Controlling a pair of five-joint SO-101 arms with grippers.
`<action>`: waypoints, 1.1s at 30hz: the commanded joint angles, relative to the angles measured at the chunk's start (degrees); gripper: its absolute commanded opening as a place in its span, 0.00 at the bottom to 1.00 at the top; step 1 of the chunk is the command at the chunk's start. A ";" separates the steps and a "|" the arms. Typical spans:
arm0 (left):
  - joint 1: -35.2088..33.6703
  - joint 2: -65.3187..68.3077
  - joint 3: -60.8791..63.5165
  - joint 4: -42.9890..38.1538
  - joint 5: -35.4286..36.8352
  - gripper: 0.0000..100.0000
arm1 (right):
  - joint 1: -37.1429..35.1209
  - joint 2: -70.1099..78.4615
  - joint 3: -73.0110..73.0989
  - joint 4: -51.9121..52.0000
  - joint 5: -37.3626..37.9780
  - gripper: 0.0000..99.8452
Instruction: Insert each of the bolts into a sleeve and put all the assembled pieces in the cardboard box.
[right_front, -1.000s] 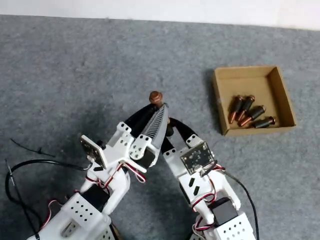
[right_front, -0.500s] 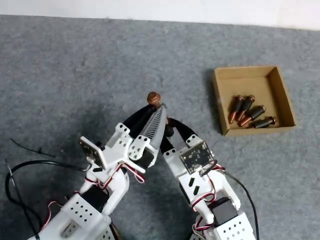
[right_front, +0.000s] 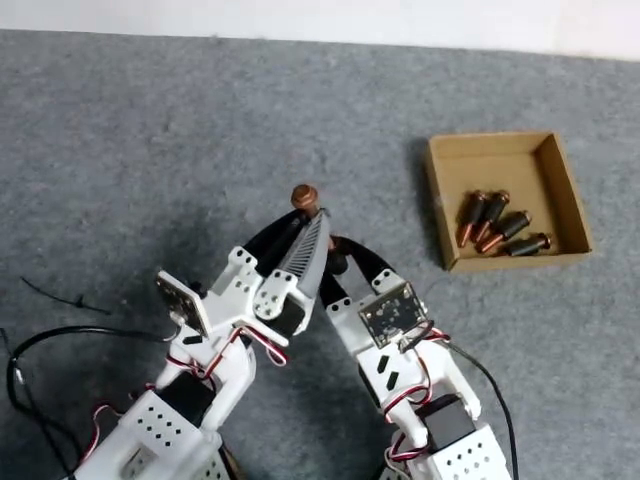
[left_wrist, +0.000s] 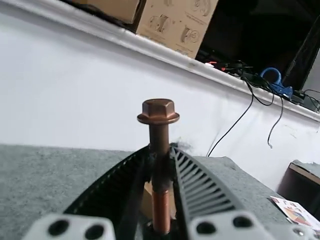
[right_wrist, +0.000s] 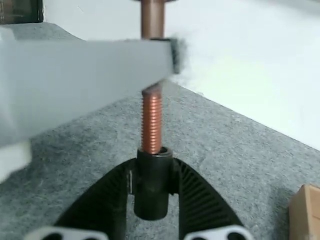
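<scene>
My left gripper (left_wrist: 160, 151) is shut on a copper bolt (left_wrist: 158, 127), held upright with its hex head on top. From above, the bolt head (right_front: 305, 196) shows just past the left gripper (right_front: 318, 218) near the table's middle. Under it, my right gripper (right_wrist: 151, 172) is shut on a black sleeve (right_wrist: 151, 185). The bolt's threaded end (right_wrist: 151, 120) stands in the sleeve's mouth. The right gripper (right_front: 340, 256) sits partly hidden beneath the left one. The cardboard box (right_front: 492, 141) at the right holds several assembled pieces (right_front: 497, 226).
Grey carpet covers the table. Black cables (right_front: 60, 299) lie at the left edge by the left arm's base. A white wall (left_wrist: 75, 90) runs along the far side. A corner of the box (right_wrist: 306, 215) shows near the right gripper.
The left gripper and its bolt have drifted slightly left in the high view. The right arm has stayed put.
</scene>
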 joint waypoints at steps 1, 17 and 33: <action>-0.31 -0.31 -0.75 2.29 4.04 0.01 | 0.75 -0.92 6.37 -1.80 0.35 0.00; 0.13 -0.31 -0.75 2.29 4.40 0.01 | 0.31 -0.92 6.55 -1.71 0.35 0.00; 0.13 0.13 -1.27 2.29 4.48 0.01 | -0.84 -0.92 6.37 -1.63 0.44 0.00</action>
